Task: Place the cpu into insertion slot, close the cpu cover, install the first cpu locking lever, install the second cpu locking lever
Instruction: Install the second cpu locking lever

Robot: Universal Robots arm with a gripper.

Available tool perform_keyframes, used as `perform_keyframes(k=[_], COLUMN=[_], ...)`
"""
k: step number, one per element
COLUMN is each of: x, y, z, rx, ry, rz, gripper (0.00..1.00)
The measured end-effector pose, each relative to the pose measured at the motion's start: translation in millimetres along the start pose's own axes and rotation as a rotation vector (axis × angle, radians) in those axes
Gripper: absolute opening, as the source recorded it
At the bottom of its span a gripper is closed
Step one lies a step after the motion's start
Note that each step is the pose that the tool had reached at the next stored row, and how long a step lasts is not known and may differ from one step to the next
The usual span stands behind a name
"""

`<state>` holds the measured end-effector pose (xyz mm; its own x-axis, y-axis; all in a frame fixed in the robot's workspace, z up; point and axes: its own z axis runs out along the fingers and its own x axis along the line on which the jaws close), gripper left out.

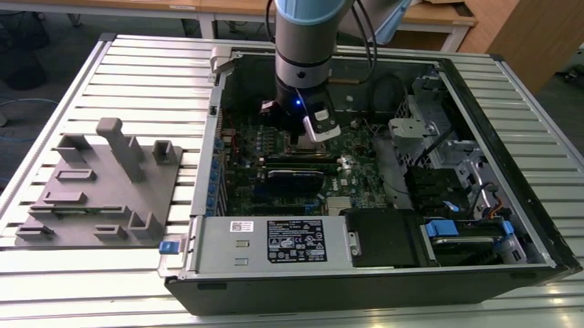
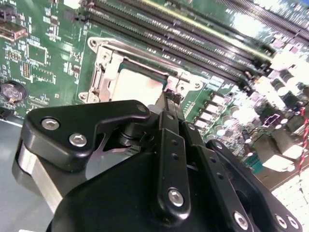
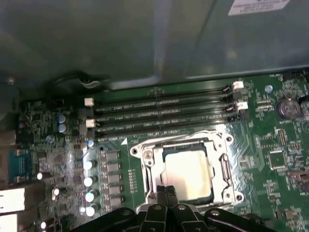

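Here the silvery cpu [image 3: 187, 175] sits framed by the cpu cover [image 3: 222, 164], gripper [image 3: 166, 191] pinched closed, empty.

Printed matter appears in several places, little of it legible. A black label [image 1: 295, 240] and a small white sticker [image 1: 241, 226] sit on the grey power supply housing [image 1: 228, 249] in the exterior view. A white label [image 3: 260, 6] with dark print lies on the case wall in the first wrist view.
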<state>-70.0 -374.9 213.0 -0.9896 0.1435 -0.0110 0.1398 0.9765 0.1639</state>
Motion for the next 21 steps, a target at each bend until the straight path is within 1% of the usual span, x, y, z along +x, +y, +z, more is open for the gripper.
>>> perform_keyframes(k=[3, 7, 9, 10, 12, 13, 14, 15, 18, 21], x=[-1.0, -8.4, -11.7, -12.5, -13.5, -13.7, -13.8, -13.8, -14.9, -18.2], y=[3.2, 6.9, 8.5, 9.7, 12.4, 13.6, 14.6, 15.1, 16.6, 17.9], z=[1.3, 2.8, 3.2, 3.4, 4.0, 4.2, 4.3, 4.4, 4.7, 5.1], rx=[0.0004, 0.0015, 0.0044, 0.0104, 0.0309, 0.0430, 0.0578, 0.0620, 0.0634, 0.0636], ry=[0.0000, -0.0002, -0.0006, -0.0014, -0.0044, -0.0062, -0.0081, -0.0087, -0.0087, -0.0082], rz=[0.000, 0.000, 0.000, 0.000, -0.001, -0.002, -0.002, -0.002, -0.002, -0.002], gripper=[0.11, 0.11, 0.11, 0.11, 0.11, 0.11, 0.11, 0.11, 0.11, 0.11])
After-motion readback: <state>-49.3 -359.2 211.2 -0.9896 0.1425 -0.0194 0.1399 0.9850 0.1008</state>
